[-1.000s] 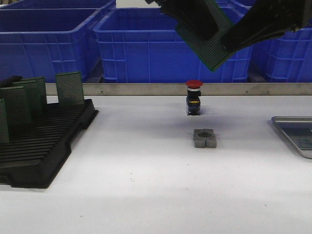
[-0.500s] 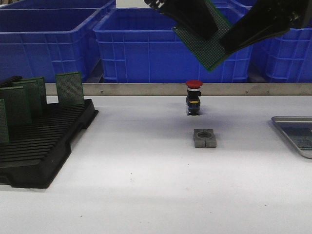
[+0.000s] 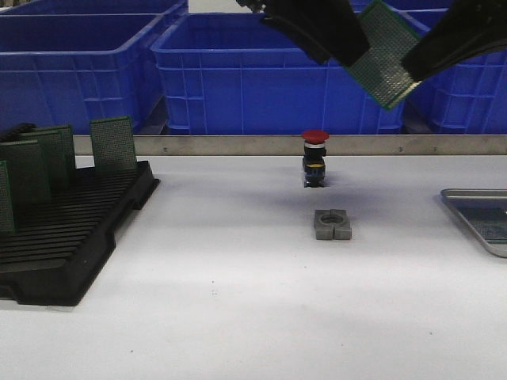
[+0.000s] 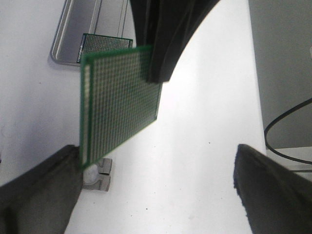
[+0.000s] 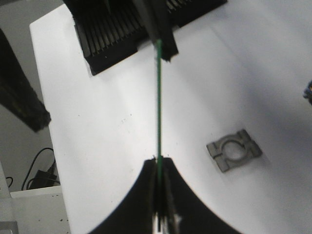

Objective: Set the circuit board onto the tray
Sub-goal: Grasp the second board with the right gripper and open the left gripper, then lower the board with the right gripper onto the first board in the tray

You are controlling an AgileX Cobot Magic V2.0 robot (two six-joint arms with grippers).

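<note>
Board (image 3: pixel 386 55) pinched by right fingers (image 5: pixel 161 195) | left fingers (image 4: pixel 53 190) apart | no readable markings

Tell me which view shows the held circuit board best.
Left wrist view: the circuit board faces the camera, hole grid plain. The front view shows it tilted high between the arms, edges partly covered. The right wrist view shows only its thin green edge, pinched in the right hand.

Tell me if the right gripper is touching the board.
Touching. The right wrist view shows the board, edge-on, pinched in the shut jaws of the right gripper.
</note>
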